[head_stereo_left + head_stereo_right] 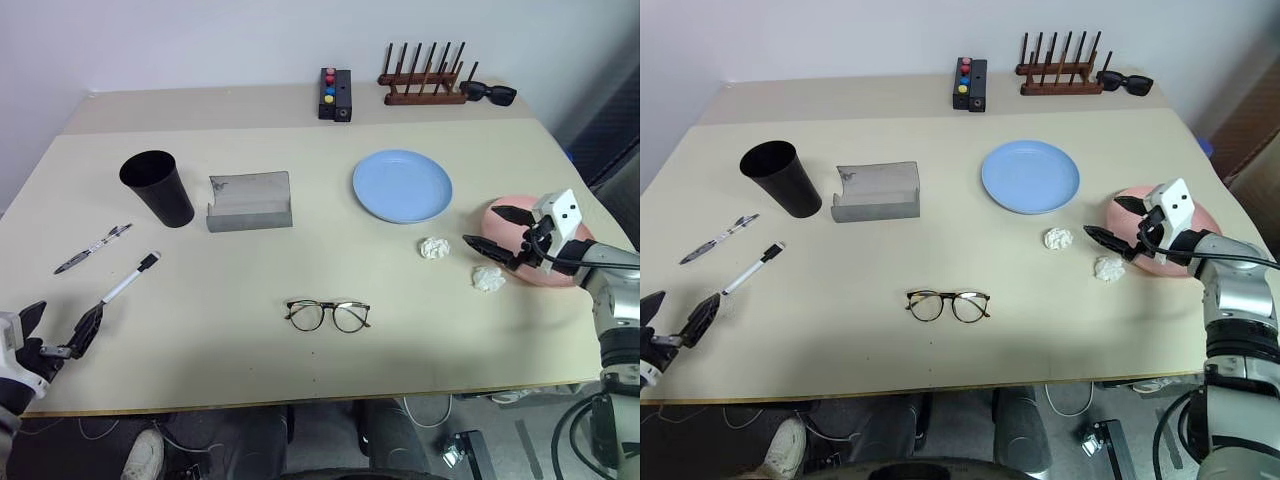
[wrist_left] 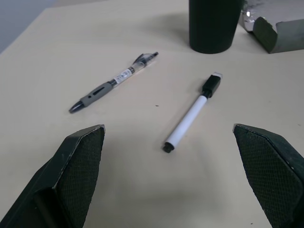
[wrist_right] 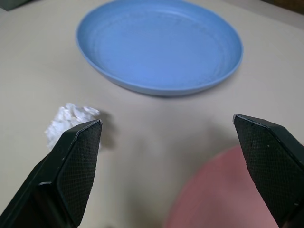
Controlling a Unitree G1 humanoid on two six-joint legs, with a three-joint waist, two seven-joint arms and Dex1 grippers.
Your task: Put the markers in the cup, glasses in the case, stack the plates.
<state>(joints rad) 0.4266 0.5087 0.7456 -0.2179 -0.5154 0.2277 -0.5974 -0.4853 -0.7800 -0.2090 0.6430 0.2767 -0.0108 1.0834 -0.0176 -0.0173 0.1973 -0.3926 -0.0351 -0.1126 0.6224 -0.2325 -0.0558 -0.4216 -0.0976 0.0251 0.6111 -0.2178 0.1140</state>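
So the table (image 1: 300, 380) is a big beige top, and I'll place everything off the light blue plate (image 1: 402, 185), which sits right of centre toward the back. The salmon pink plate (image 1: 505, 215) is to its right and a bit nearer the front edge, well apart from it and partly hidden behind the right gripper (image 1: 497, 232). That gripper hangs over the pink plate's left rim with its jaws spread wide, nothing between them. So no stacking done yet.

Left of the blue plate is the grey case (image 1: 250, 201), lying open. Further left again stands the black cup (image 1: 157, 187), upright with nothing visible in it. The wooden rack (image 1: 423, 78) is behind the blue plate at the back of the table, with black sunglasses (image 1: 488, 93) just right of it and a small black box with coloured buttons (image 1: 335, 94) to its left.

The glasses (image 1: 328, 315) lie in front of the blue plate and slightly left, near the front edge, folded and flat.

Both markers lie far left, in front of the cup: the silver-grey one (image 1: 93, 248) and the white one with the black cap (image 1: 131, 277), near each other but not touching. The left gripper (image 1: 58, 333) sits at the front left corner just short of the white marker, jaws wide open and holding nothing.

Two crumpled paper balls (image 1: 434, 248) (image 1: 488, 278) lie just in front of the blue plate, to its right.
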